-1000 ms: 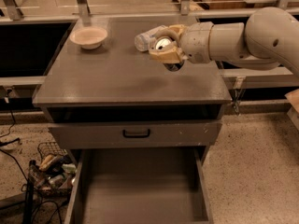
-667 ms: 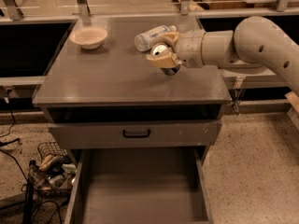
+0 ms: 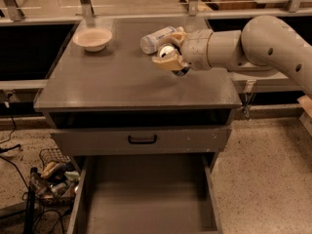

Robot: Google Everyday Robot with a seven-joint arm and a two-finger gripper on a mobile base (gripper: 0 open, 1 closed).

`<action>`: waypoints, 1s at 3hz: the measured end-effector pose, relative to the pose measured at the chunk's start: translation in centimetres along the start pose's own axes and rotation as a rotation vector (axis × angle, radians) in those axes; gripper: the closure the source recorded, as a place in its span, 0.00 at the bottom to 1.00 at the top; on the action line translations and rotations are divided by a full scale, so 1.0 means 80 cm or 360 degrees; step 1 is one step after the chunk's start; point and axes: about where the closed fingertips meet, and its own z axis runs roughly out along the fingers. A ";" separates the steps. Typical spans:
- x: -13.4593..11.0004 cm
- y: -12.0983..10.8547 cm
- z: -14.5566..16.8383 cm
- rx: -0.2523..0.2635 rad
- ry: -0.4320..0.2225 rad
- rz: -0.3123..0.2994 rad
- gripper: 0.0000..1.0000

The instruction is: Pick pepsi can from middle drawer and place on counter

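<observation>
My gripper (image 3: 168, 58) hovers just above the right back part of the counter (image 3: 117, 82), its tan fingers (image 3: 165, 64) shut on the pepsi can (image 3: 167, 51). The can is tilted, with its silver top facing the camera and a bit of its dark body showing below the fingers. The middle drawer (image 3: 146, 199) stands pulled open at the bottom of the view, with a bare grey floor and nothing in it.
A clear plastic bottle (image 3: 157, 38) lies on its side on the counter just behind the gripper. A pale bowl (image 3: 92, 38) sits at the back left. A closed drawer front with a black handle (image 3: 142, 139) is above the open drawer. A wire basket of clutter (image 3: 53, 174) stands on the floor at left.
The arm has carried the can slightly leftward and down over the counter. The bottle and bowl have not moved.
</observation>
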 end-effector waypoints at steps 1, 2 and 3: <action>0.011 -0.005 0.001 0.0108 0.0132 -0.0122 1.00; 0.036 0.004 0.015 0.0131 0.0251 -0.0189 1.00; 0.036 0.014 0.021 0.0130 0.0267 -0.0209 1.00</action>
